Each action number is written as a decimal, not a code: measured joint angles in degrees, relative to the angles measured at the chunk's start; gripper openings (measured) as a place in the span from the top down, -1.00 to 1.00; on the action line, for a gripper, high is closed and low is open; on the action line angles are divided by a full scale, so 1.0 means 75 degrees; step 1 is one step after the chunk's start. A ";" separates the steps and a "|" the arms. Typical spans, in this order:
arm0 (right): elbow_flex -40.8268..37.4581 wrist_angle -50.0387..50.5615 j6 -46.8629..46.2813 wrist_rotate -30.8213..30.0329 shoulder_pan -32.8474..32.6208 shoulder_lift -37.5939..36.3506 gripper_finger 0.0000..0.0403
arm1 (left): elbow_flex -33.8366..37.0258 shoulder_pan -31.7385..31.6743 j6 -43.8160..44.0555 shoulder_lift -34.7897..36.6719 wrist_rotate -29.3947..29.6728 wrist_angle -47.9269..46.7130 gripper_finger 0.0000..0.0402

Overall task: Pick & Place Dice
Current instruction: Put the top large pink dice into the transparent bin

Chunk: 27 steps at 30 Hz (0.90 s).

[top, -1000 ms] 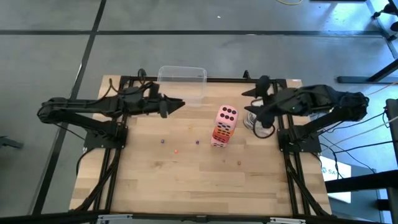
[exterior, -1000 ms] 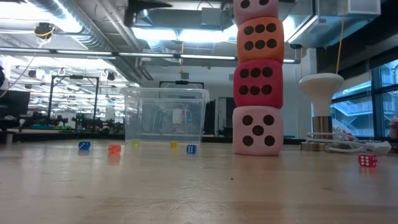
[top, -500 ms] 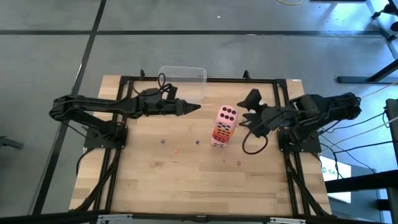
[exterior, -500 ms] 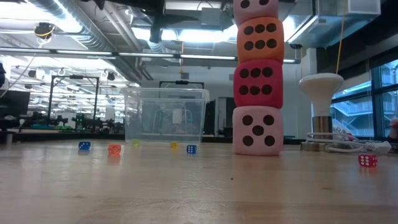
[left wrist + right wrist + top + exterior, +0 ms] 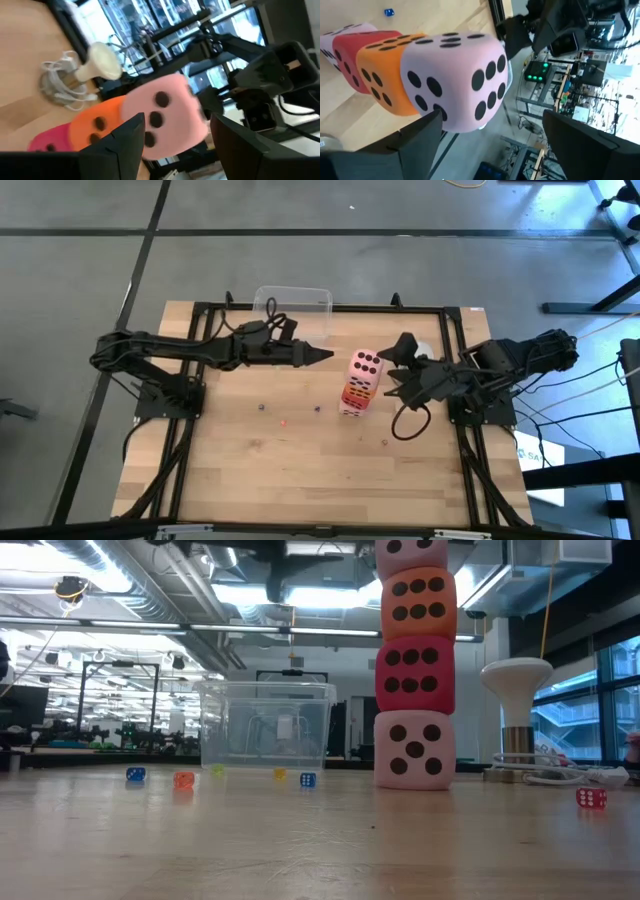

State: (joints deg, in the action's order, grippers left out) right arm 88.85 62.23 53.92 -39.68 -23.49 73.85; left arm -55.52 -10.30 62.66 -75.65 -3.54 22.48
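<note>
So my left gripper [image 5: 325, 356] sits just left of centre in the overhead shot, fingers spread, tip aimed right at the dice stack [image 5: 359, 383] and just short of it, up at the level of the top pink die [image 5: 167, 117]. The stack stands upright right of centre in the table-level view: pale pink die [image 5: 414, 749] on the wood, red die [image 5: 414, 674] on it, orange die [image 5: 418, 607] next, pink one on top, long axis vertical. My right gripper [image 5: 394, 364] is just right of the stack, fingers wide, with the pink die ahead of them but not touching. No readable writing on the dice, only pips.
</note>
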 joint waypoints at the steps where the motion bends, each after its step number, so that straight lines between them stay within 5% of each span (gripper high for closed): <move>1: -0.0002 -0.0036 0.0067 0.0000 -0.0025 0.0018 -0.74 | -0.0155 0.0001 -0.0087 -0.0096 -0.0111 -0.0026 -0.08; 8: -0.0001 -0.0068 0.0272 0.0003 -0.0048 0.0253 -0.75 | -0.0948 -0.0042 -0.0531 -0.0527 -0.0211 -0.1273 -0.08; 27: -0.0002 -0.0066 0.0340 0.0312 0.0293 0.0611 -0.63 | -0.0950 -0.0045 -0.0532 -0.0665 -0.0288 -0.1201 -0.08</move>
State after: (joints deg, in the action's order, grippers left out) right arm 88.84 61.73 56.47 -37.34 -21.30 78.43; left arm -62.65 -10.63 58.67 -80.64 -5.70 13.47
